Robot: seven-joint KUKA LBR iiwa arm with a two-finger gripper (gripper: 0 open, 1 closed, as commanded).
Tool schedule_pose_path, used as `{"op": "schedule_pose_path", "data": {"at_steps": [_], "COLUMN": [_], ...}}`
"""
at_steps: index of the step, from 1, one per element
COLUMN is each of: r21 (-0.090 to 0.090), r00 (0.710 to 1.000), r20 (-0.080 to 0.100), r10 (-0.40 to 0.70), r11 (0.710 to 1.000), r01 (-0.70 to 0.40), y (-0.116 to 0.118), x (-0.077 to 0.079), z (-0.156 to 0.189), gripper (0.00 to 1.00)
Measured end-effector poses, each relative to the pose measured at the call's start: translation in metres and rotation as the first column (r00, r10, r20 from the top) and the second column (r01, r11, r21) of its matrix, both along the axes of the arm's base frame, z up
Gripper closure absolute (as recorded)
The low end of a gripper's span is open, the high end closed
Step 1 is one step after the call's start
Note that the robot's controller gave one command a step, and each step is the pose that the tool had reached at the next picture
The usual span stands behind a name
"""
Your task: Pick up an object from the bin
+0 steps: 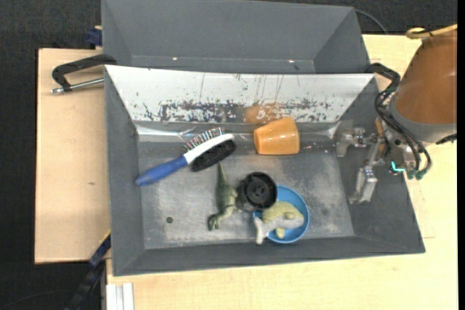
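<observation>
Near edge of the grey metal bin (123, 178), right of centre: flat round blue plastic dish (293, 233) on the floor, with a small cream-yellow toy figure (279, 217) lying on it. The toy's kind is too small to tell.

Just beyond, touching the dish's far-left rim: black round wheel-like plastic piece (258, 189), lying flat.

Left of that, just beside it: green plastic toy dinosaur (224, 201) on its side, long axis running near to far.

Mid-depth, right side: gripper (360, 174) reaching in over the right wall. It hangs above bare bin floor close to that wall and is apart from every item. Cannot tell how far the pincer is open, and cannot tell any item in its grip. The nearest items are the blue dish to its near left and an orange cup to its far left.

Mid-depth, left: brush with blue plastic handle, black head and white bristles (190, 158). It lies diagonally, with the handle pointing near-left and the head far-right.

Far, centre-right: orange plastic cup (277, 137) on its side against the foot of the far wall, just right of the brush head.
</observation>
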State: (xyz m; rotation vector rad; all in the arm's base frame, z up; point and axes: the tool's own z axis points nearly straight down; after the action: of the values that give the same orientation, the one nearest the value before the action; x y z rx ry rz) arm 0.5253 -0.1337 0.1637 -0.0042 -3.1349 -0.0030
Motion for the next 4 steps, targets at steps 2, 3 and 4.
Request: {"op": "schedule_pose_path", "data": {"at_steps": [2,3,4], "r21": [0.0,-0.004,-0.006], "r00": [0.989,0.989,0.893], "r20": [-0.002,0.013,0.016], "r10": [0.151,0.148,0.45], "r11": [0.989,0.989,0.893], "r01": [-0.151,-0.147,-0.45], "y": [0.121,0.119,0.119], "x": [-0.012,-0.007,-0.019], "z": [-0.094,-0.089,-0.017], "gripper": [0.0,1.0,1.0]}}
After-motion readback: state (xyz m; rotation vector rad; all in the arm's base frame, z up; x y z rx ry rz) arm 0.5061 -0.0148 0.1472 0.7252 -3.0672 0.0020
